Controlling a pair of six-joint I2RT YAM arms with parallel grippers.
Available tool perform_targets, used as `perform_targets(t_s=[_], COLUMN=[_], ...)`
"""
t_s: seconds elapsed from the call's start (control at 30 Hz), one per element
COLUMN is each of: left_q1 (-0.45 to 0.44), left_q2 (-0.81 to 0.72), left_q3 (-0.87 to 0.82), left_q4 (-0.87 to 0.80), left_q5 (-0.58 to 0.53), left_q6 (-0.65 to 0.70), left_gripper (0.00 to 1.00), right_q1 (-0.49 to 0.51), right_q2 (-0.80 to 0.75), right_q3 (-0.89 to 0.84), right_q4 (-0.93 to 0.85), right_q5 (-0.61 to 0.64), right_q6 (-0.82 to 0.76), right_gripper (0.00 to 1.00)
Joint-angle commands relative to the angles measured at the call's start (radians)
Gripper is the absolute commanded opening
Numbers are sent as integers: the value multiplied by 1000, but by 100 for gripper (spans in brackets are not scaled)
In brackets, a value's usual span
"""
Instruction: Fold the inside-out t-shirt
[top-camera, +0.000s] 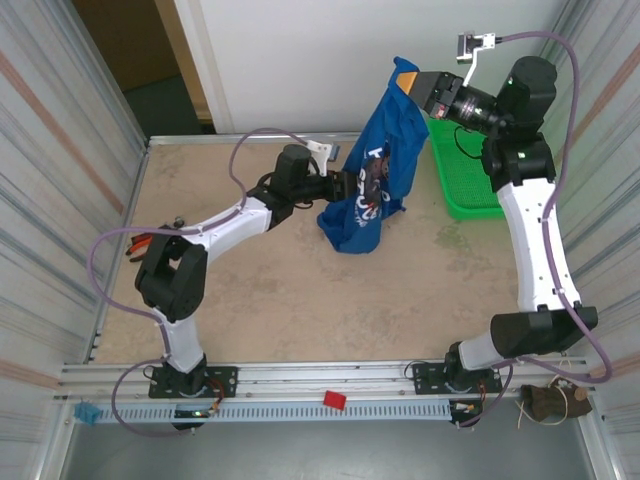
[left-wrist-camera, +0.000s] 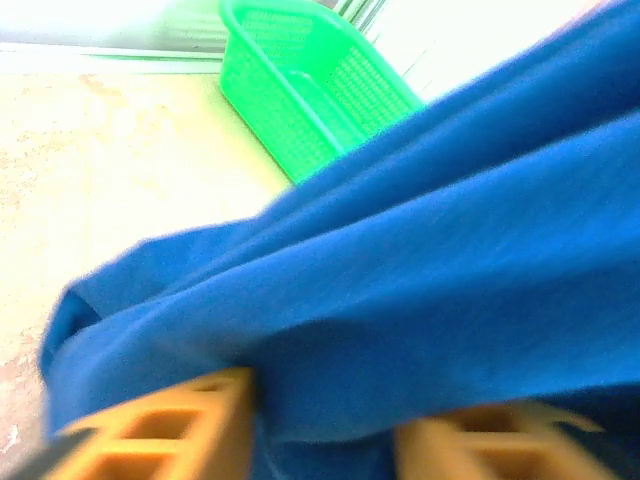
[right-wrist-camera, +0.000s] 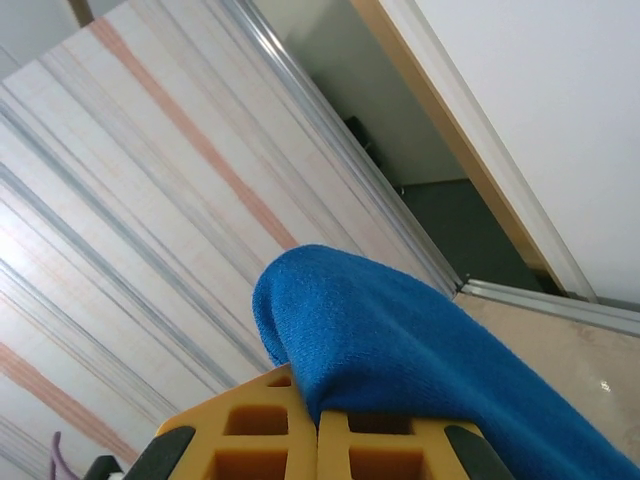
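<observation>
Two pincers work on one garment. The right pincer (top-camera: 408, 85) is clamped shut on a fold of the blue t-shirt (top-camera: 395, 130). In the right wrist view its orange fingers (right-wrist-camera: 250, 425) meet with cloth pinched at their tips. It holds this fold high, toward 1 o'clock from the centre of the surface (top-camera: 300, 290).

The t-shirt hangs from that grip as a long, bunched column. Its lowest folds rest on the surface toward 7 o'clock from the grip. White lettering shows on the exposed face. Raising the cloth this way probably lets gravity pull the bunch open, so that a hem or sleeve can be found and the garment turned out.

The left pincer (top-camera: 350, 187) meets the hanging column from 9 o'clock, at about mid-height. In the left wrist view its two fingers (left-wrist-camera: 160, 435) stand apart at the bottom edge, with blue cloth draped across the gap. The picture is blurred. Whether this pincer grips the cloth or only touches it cannot be told.

The green mesh basket (top-camera: 465, 190) lies at 3 o'clock of the t-shirt, just beside it, at the far right edge.

Folding is not yet begun: the garment is neither flat nor spread. A second secure hold is likely needed first.
</observation>
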Motion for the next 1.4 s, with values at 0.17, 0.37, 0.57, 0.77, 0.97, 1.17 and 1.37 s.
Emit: perform_targets(t_s=[0.17,0.37,0.57,0.77,0.97,1.17,1.37], left_q1=[128,320,378,371,270,162,166], left_q2=[-76,-87,-98,-279,-545,-808,-1091], left_q3=[40,263,476,219,-390,-792,-861], left_q4=[-66,-163,-251,-193,-50,-90,-365], left_q5=[-53,-61,-63,-32,-74,-146,-306], left_q6=[58,45,78,51,0,-114,-283], left_gripper=[0,0,0,0,0,57,72], right_q1=[-66,-104,-102,-75,23,89,30], right_q2=[-5,167,265,113,-203,-571,-681], right_q3=[-16,101,298,9,-710,-1122,-1156], right_q4=[-29,8,-16,-76,-10,-197,-441], right_q5=[45,21,-23,2,128,441,623], right_q6=[-86,-61,-60,-203,-245,-214,-114], right_gripper=[0,0,0,0,24,64,64])
